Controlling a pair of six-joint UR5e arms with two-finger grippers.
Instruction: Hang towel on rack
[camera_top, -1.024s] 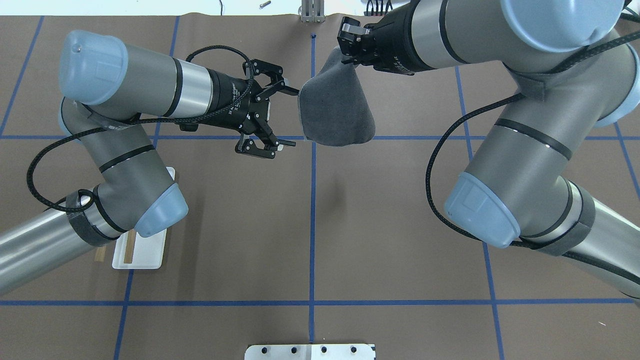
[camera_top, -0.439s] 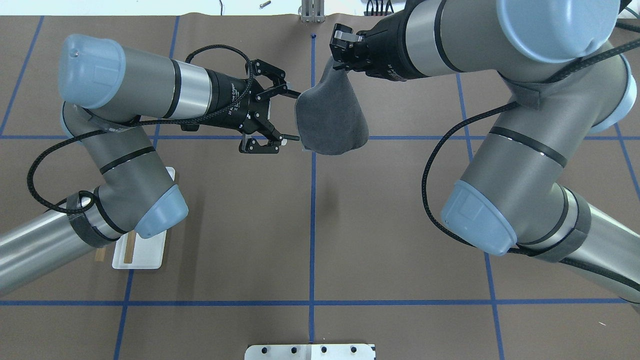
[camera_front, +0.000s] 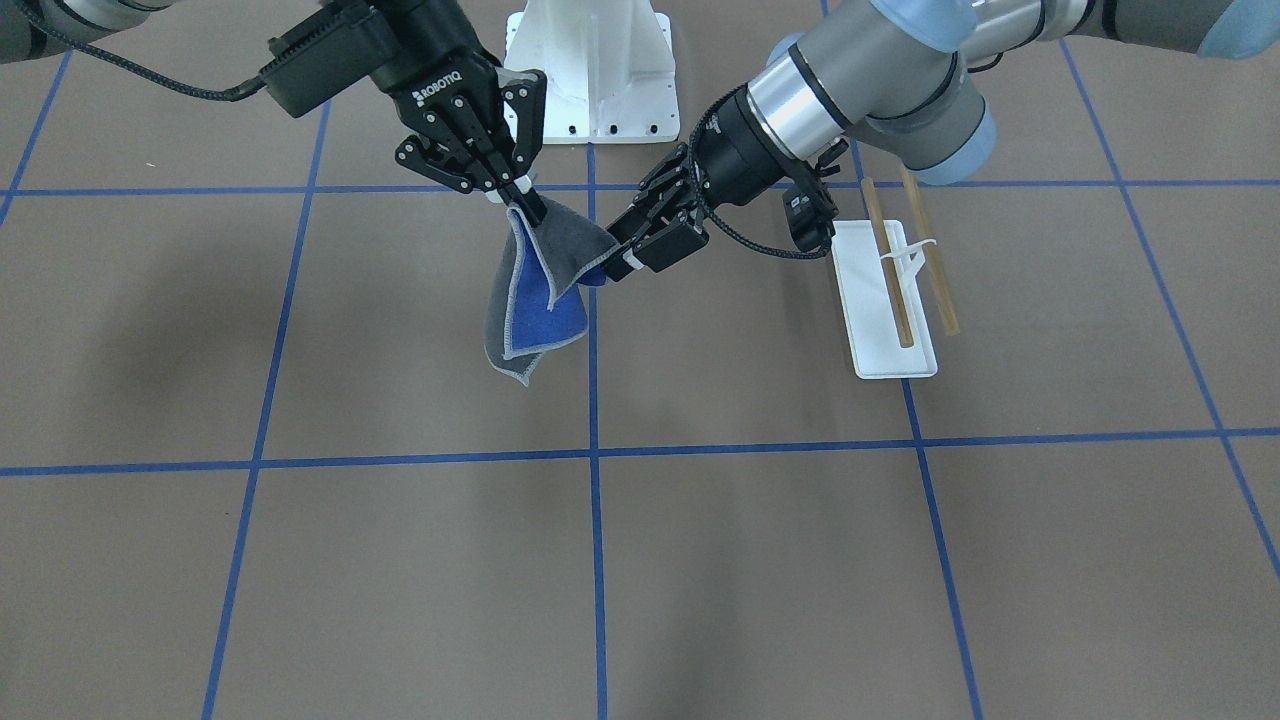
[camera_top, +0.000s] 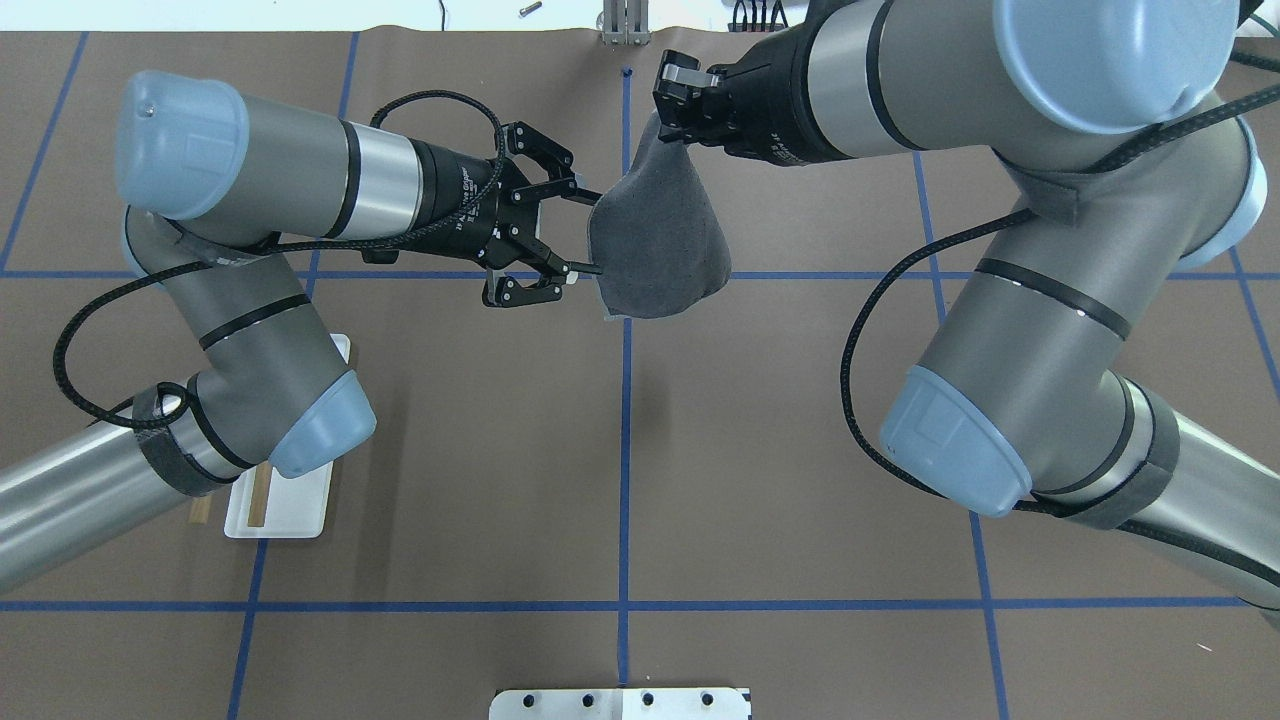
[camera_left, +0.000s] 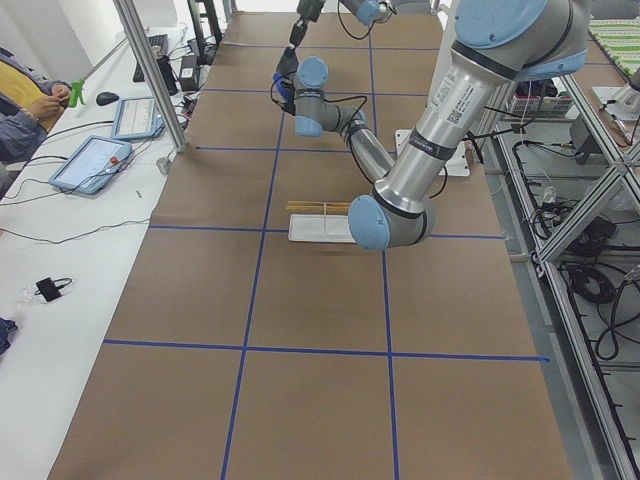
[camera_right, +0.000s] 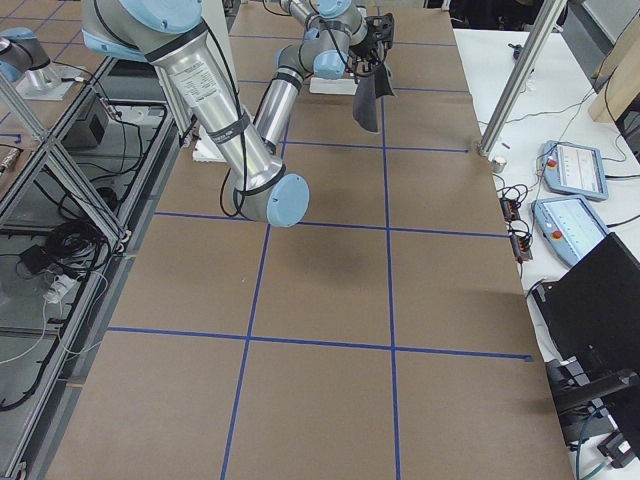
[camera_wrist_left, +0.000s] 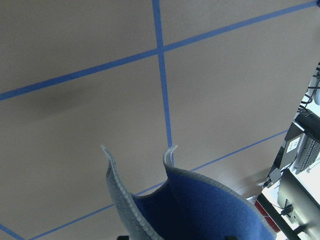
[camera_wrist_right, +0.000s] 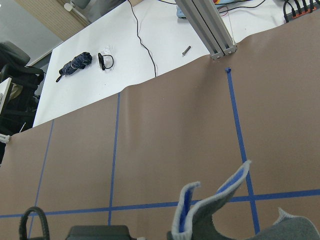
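Evidently the step in hand is a second grasp in mid-air, ahead of any hanging. The right gripper (camera_front: 515, 197), a black two-finger claw, is clamped on one top corner of the small soft towel (camera_front: 545, 300), dark grey on one face, bright blue on the other, with pale stitched edging. The cloth dangles above the middle of the brown paper-covered table (camera_front: 400, 560), touching nothing below.

The left gripper (camera_top: 590, 234) has its fingers spread wide, straddling the towel's side edge without pinching it.

The towel's long axis runs roughly up and down, from the held corner to a free corner pointing at the table. It is loosely folded along that line, the grey face turned up and toward the robot, the blue face showing on the operators' side.

The rack (camera_front: 893, 340), a small stand with a flat white rectangular base and two light-brown wooden rods (camera_front: 888, 265), sits on the robot's left, well apart from the towel. Its rods run roughly from the robot toward the operators.

The next move probably calls for the left fingers to close on that edge, so the cloth can be stretched flat or passed across. Then it must be carried over and laid across the rods, crosswise to them.
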